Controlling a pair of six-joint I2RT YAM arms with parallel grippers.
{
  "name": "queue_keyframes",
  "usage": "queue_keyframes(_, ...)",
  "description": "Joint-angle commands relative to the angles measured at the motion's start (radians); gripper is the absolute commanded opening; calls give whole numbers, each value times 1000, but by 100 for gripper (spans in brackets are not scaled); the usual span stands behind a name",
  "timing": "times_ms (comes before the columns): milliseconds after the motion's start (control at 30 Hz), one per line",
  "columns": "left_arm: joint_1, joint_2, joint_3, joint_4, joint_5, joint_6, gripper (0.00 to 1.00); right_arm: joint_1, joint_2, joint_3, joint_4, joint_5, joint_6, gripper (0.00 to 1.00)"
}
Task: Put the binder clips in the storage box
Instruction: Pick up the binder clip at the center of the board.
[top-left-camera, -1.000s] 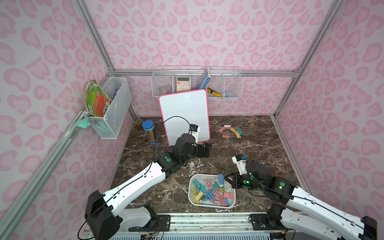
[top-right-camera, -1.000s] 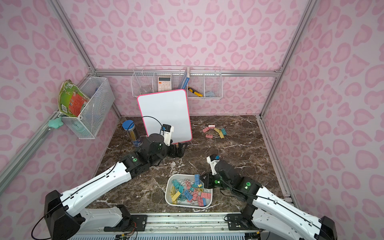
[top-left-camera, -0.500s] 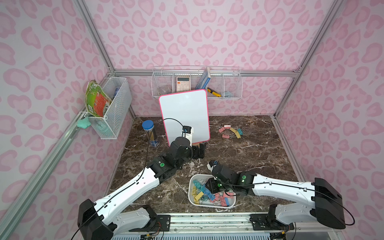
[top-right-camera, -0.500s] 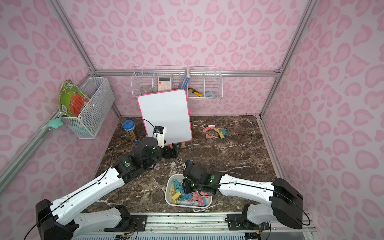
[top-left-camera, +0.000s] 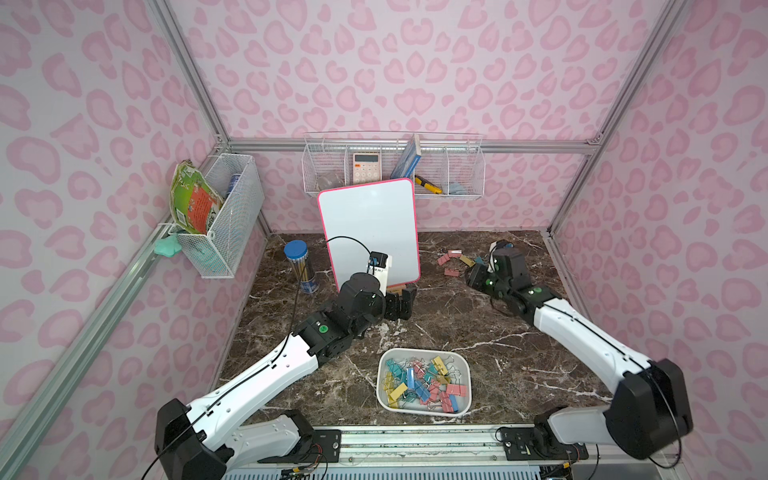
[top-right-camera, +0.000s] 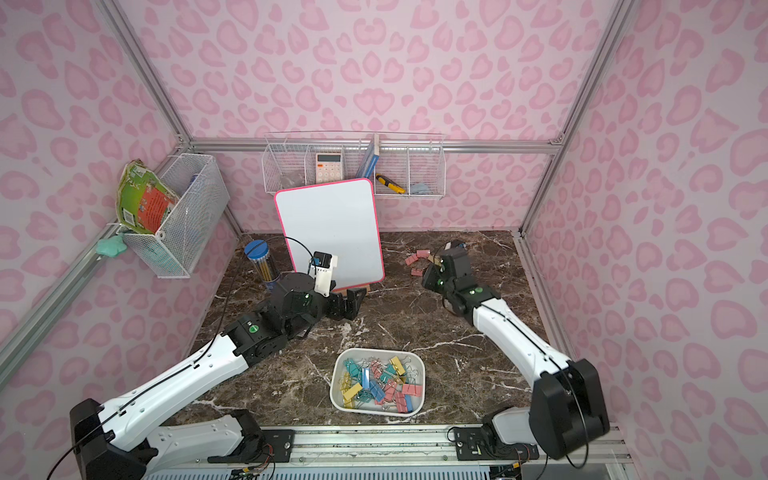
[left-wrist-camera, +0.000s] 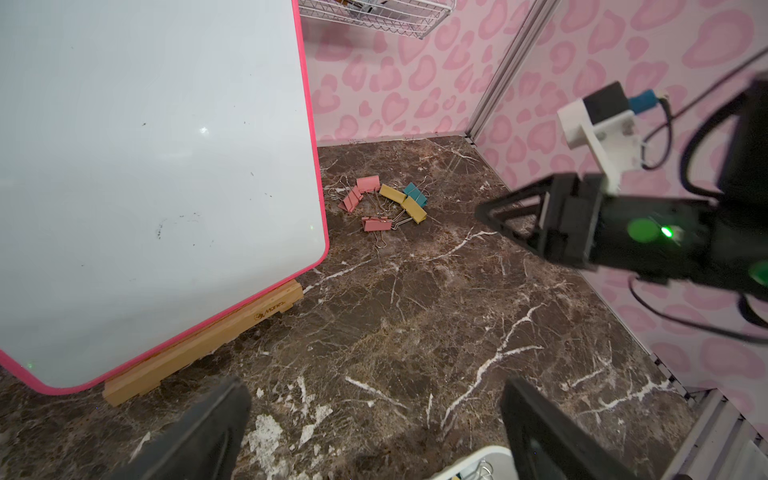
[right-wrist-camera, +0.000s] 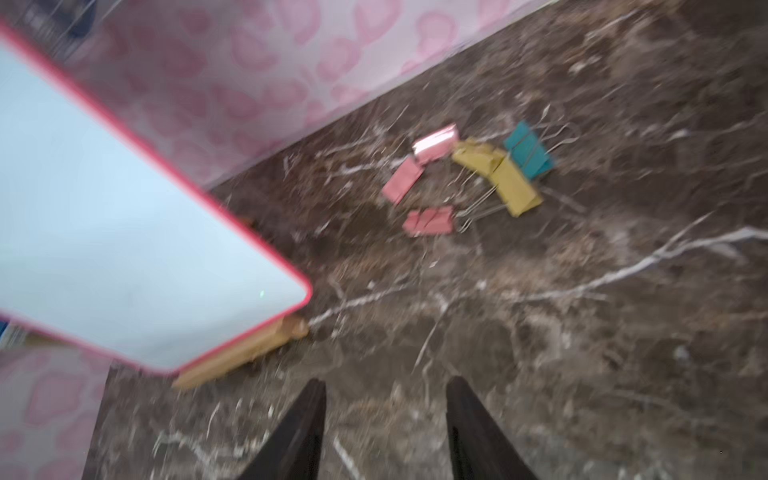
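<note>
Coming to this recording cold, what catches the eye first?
A white box near the front edge, heaped with pastel clips. A pink-rimmed whiteboard stands toward the back, and a few loose clips lie near the back right corner, with the open right tool just short of them.

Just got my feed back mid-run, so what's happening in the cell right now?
Most binder clips already lie in the storage box at the front of the table. Six loose clips lie at the back, right of the whiteboard. The right end effector is open and empty, pointed at that cluster but short of it. The left end effector, also open and empty, sits before the whiteboard's stand, touching nothing.
</note>
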Motion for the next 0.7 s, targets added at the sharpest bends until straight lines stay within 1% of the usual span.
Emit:
queue_keyframes(0,1,-10,8,-25,35,-6,99,-69,188,168,-37,-82,-45,49)
queue_keyframes(67,1,-15,10,-41,40,-17,99,-81,329,325,-89,-65,-77,50)
queue_keyframes(167,1,-35,3,-53,58,-30,99,-79,529,553,-214,-56,-135,50)
queue_keyframes(200,1,-42,-2,-54,61,-35,99,-76,581,607,-243,-65,-136,50)
queue_keyframes(267,1,-53,-12,-60,57,-40,99,-69,644,658,-258,-88,-122,49)
queue_keyframes(333,1,-59,-19,-63,53,-40,99,-54,664,659,-244,-91,-106,50)
queue_keyframes(400,2,-62,-18,-68,52,-35,99,-41,662,641,-225,-74,-78,52)
queue_keyframes(500,1,-63,-9,-75,52,-27,99,-38,645,582,-186,-77,-29,56)
queue_keyframes(667,2,-76,-15,-75,46,-27,99,-38,612,477,-129,-81,36,57)
